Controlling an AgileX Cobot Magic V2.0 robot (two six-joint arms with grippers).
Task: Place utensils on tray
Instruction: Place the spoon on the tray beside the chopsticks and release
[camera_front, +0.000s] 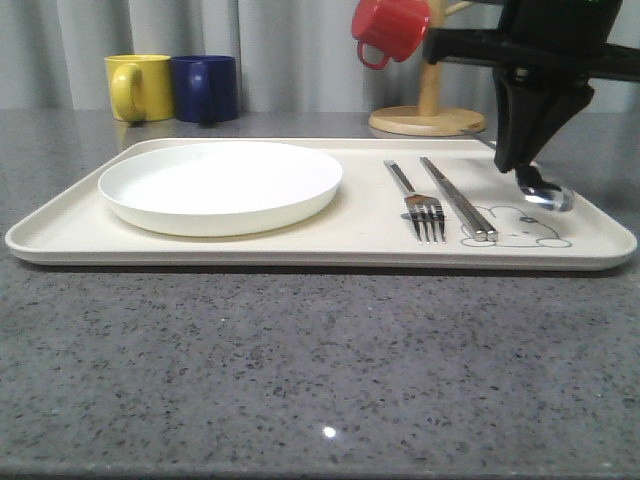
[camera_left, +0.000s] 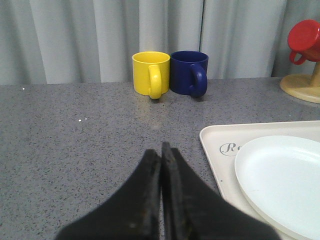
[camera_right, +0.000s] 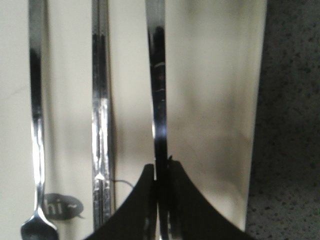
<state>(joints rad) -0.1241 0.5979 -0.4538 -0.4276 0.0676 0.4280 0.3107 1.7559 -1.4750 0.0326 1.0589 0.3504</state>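
Far left at the back stand a yellow mug (camera_front: 138, 87) and a blue mug (camera_front: 205, 88); my left gripper (camera_left: 161, 152) hovers over bare table (camera_front: 300, 370), jaws pressed together on nothing. The tray (camera_front: 60, 235) carries a white plate (camera_front: 220, 185), then fork (camera_front: 420, 200) and chopsticks (camera_front: 458, 197) lying lengthwise, front to back. My right gripper (camera_front: 520, 165) pinches the spoon (camera_front: 545, 192), its bowl toward the front, on the tray's right side.

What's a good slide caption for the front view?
Right gripper lowers the spoon onto the tray, beside the chopsticks and fork.
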